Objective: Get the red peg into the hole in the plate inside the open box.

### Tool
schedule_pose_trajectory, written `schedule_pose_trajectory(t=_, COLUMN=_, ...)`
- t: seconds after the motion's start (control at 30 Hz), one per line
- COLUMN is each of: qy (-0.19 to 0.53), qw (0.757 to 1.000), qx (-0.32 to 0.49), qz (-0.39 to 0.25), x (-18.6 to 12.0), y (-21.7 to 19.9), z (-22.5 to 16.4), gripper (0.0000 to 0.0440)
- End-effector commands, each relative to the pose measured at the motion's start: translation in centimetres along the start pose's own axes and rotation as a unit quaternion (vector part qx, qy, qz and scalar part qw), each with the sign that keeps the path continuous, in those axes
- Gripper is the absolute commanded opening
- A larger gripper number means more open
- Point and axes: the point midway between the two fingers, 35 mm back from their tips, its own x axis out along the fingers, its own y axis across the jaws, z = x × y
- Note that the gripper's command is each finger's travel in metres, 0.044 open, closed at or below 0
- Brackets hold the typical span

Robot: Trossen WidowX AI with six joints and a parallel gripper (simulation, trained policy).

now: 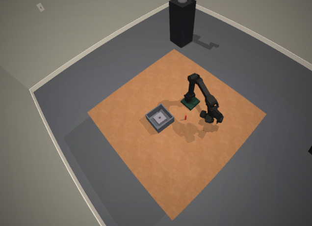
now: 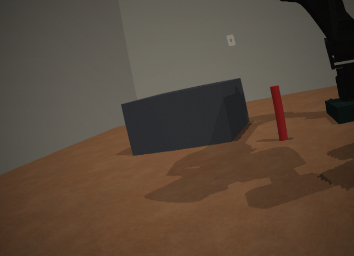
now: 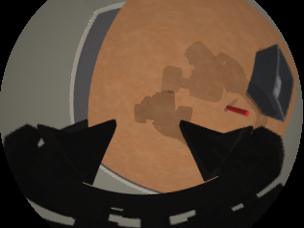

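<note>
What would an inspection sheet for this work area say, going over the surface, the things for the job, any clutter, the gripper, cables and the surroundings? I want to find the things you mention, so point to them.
Surface: orange-brown, with the arm's shadows across it.
Red peg [image 1: 185, 117] [image 2: 279, 113] [image 3: 237, 111]: upright on the surface, between box and arm base, touching neither.
Box [image 1: 166, 124] [image 2: 177, 121] [image 3: 262, 76]: open-topped, grey.
Plate [image 1: 156, 120]: pale, at the box's bottom, its central hole unfilled.
Clutter: nothing seen.
Gripper [image 3: 148, 123]: open, holding nothing, away from the peg.
Cables: nothing seen.
Surroundings: grey floor, plain walls, black pedestal [image 1: 181, 26] beyond the surface.
</note>
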Motion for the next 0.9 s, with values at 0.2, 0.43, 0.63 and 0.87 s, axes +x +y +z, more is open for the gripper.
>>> schedule_pose_trajectory(t=0.2, qy=0.007, qw=0.984, qx=0.169, qz=-0.056, x=-1.5, y=-6.6, z=2.1, gripper=0.044)
schedule_pose_trajectory(t=0.43, qy=0.009, qw=0.955, qx=0.283, qz=-0.091, x=-2.3, y=-10.8, z=2.9, gripper=0.044)
schedule_pose_trajectory(t=0.63, qy=0.011, qw=0.919, qx=0.375, qz=-0.121, x=-2.4, y=-14.4, z=2.9, gripper=0.044)
schedule_pose_trajectory(t=0.87, qy=0.01, qw=0.878, qx=0.454, qz=-0.149, x=-1.8, y=-17.7, z=2.5, gripper=0.044)
